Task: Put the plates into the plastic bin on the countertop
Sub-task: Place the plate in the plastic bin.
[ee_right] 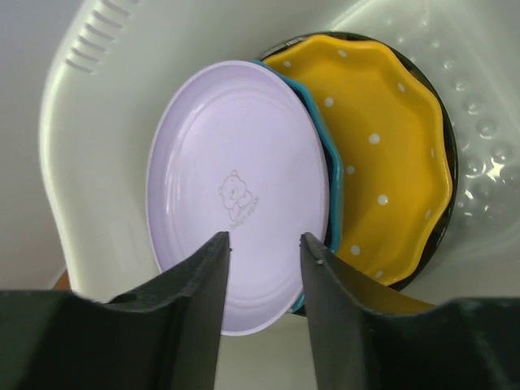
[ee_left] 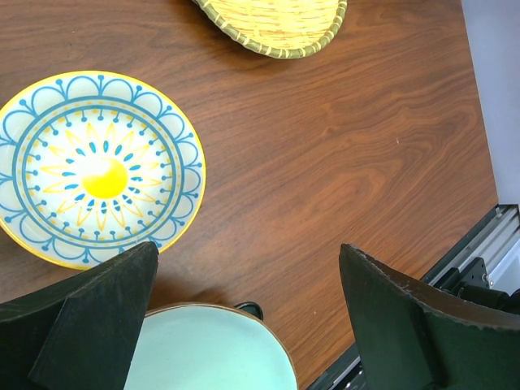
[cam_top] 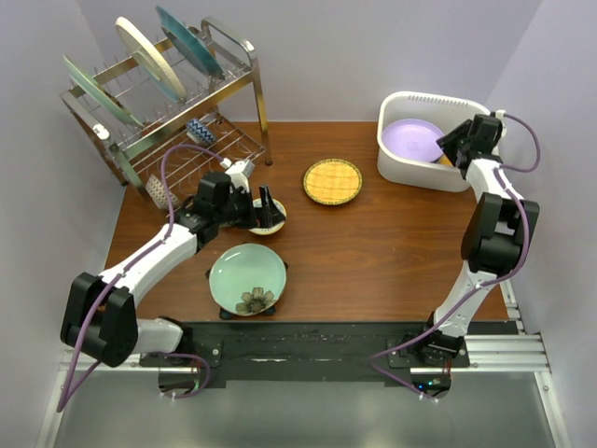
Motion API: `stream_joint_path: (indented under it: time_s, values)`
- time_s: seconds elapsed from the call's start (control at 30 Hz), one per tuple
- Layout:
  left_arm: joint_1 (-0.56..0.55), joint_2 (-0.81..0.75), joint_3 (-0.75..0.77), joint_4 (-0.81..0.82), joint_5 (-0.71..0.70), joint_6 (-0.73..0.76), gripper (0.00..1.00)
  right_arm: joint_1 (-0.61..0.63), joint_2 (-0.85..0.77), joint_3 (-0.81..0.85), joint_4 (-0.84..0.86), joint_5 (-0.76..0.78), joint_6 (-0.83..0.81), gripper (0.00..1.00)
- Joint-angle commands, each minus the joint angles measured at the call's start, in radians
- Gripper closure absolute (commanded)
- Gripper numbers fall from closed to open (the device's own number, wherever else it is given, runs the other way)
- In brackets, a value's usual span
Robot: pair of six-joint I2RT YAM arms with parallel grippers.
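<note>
Right hand (ee_right: 264, 237) hangs over the bin (ee_right: 89, 162), fingers parted, gripping nothing. Inside I see a lavender plate (ee_right: 236, 162) lying on a blue plate (ee_right: 335, 187) and a yellow dotted plate (ee_right: 382, 146). Left hand (ee_left: 248, 252) gapes wide and empty above the desk (ee_left: 325, 146), near a mint plate (ee_left: 211, 353) and a small bowl (ee_left: 97, 166). More plates (cam_top: 149, 56) stand upright in the rack (cam_top: 254, 93).

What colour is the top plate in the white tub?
Lavender; the plate shows best in right wrist view.
</note>
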State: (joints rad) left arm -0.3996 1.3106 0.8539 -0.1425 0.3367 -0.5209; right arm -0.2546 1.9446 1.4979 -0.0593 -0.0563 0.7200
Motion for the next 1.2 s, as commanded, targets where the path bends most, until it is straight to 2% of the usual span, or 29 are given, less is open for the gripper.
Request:
stream_joint_path:
  time_s: [0.0, 0.2, 0.4, 0.67, 0.83, 1.17]
  values:
    - [-0.001, 0.001, -0.003, 0.049, 0.016, 0.005, 0.02, -0.002, -0.084, -0.034, 0.026, -0.011, 0.006, 0.50]
    - [-0.001, 0.048, 0.013, 0.089, 0.047, 0.007, 0.02, 0.002, -0.124, -0.076, 0.051, -0.092, 0.035, 0.45]
    - [-0.002, 0.133, 0.052, 0.129, 0.085, 0.002, 0.02, 0.044, -0.254, -0.139, 0.066, -0.099, 0.041, 0.43]
    - [-0.005, 0.119, 0.054, 0.146, 0.056, 0.005, 0.02, 0.247, -0.352, -0.122, -0.013, -0.105, -0.057, 0.40]
    - [-0.007, 0.070, 0.019, 0.090, 0.004, 0.010, 0.02, 0.389, -0.355, -0.165, -0.025, -0.142, -0.079, 0.40]
    - [-0.005, 0.018, 0.002, 0.009, -0.079, 0.022, 0.02, 0.563, -0.315, -0.283, -0.031, -0.221, -0.088, 0.40]
